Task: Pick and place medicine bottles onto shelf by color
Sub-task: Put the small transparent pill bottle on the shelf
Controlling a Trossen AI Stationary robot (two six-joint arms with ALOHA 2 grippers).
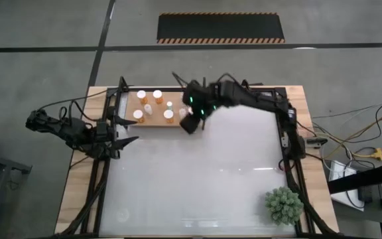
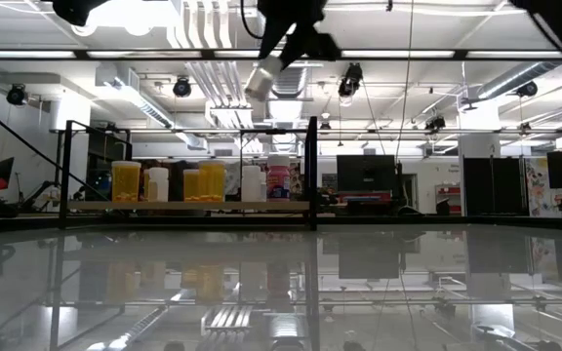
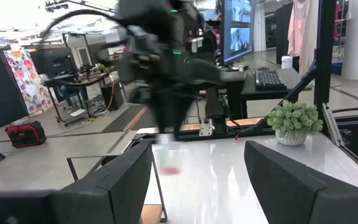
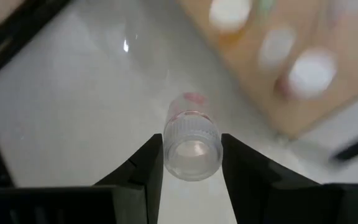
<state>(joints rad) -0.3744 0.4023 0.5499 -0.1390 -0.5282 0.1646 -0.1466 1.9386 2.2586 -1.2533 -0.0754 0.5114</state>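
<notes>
My right gripper (image 1: 190, 123) hangs high over the white table, just beside the shelf (image 1: 128, 106), shut on a clear medicine bottle (image 4: 191, 140) with a white ribbed cap. In the low view that bottle (image 2: 261, 80) shows tilted, far above the tabletop. The shelf, a pale wood board in a black frame, bears several white-capped bottles (image 1: 148, 108); in the low view orange ones (image 2: 125, 181), whitish ones (image 2: 252, 183) and a purple one (image 2: 279, 181) stand upright on it. My left gripper (image 3: 197, 180) waits open at the table's left edge (image 1: 126, 139), holding nothing. My right gripper pinches the clear bottle at its white cap (image 4: 169, 149), one finger on either side. The cap end faces back toward the wrist and the body points away past the fingertips. The fingers slant downward. The bottle is lifted clear of the table and tilted.
A spiky green potted plant (image 1: 284, 204) stands at the table's near right corner. A black metal frame (image 1: 290, 133) runs along the table's sides. The white tabletop (image 1: 197, 179) spreads between the shelf and the plant.
</notes>
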